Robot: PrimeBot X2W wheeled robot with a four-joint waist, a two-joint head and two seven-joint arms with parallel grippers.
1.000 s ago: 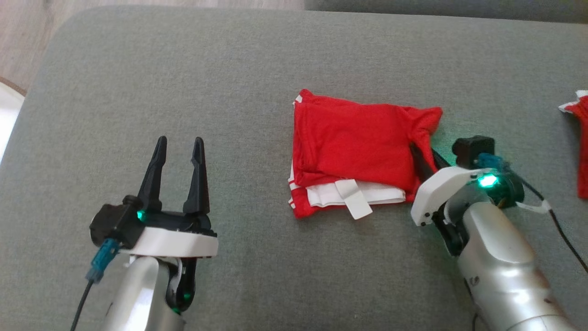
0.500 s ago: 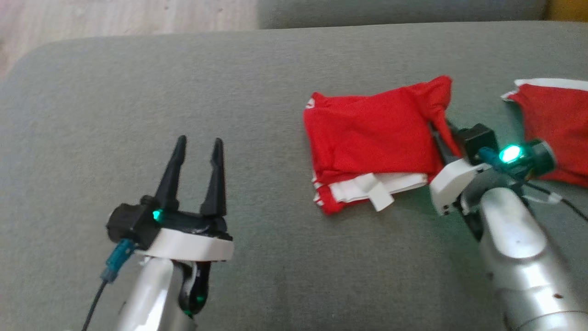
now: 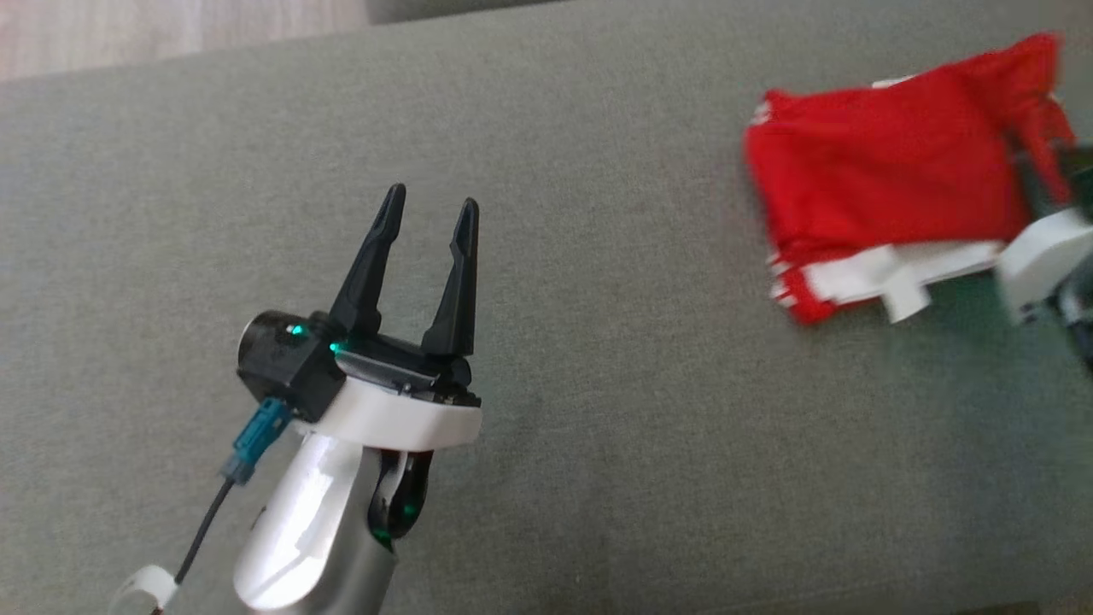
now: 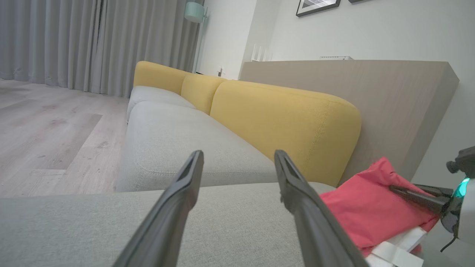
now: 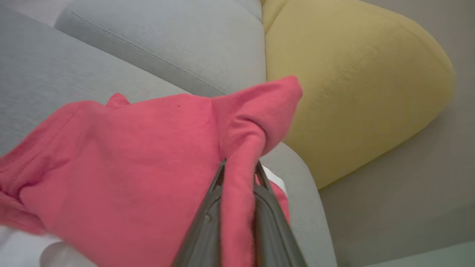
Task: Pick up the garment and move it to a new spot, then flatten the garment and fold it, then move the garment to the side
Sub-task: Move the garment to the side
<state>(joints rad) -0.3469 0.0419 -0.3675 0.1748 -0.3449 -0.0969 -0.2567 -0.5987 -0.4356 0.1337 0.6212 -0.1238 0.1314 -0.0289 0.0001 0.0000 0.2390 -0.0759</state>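
Observation:
The folded red garment (image 3: 888,184) with white trim lies at the upper right of the grey cushion (image 3: 598,359) in the head view. Its right edge is bunched and pinched between the two dark fingers of my right gripper (image 5: 239,174), which is shut on the cloth; the same grip shows at the right of the left wrist view, on the garment (image 4: 367,211). My left gripper (image 3: 431,218) hovers open over bare cushion well to the left of the garment, nothing between its fingers.
A yellow backrest (image 4: 282,126) and a pale grey sofa seat (image 4: 178,141) stand beyond the cushion, with a wooden panel (image 4: 389,96) behind. Wooden floor (image 3: 171,34) shows past the cushion's far left edge.
My right gripper closed on the garment's right edge and has drawn the garment rightward. The head camera has turned, so the whole picture has shifted. The left gripper stays open.

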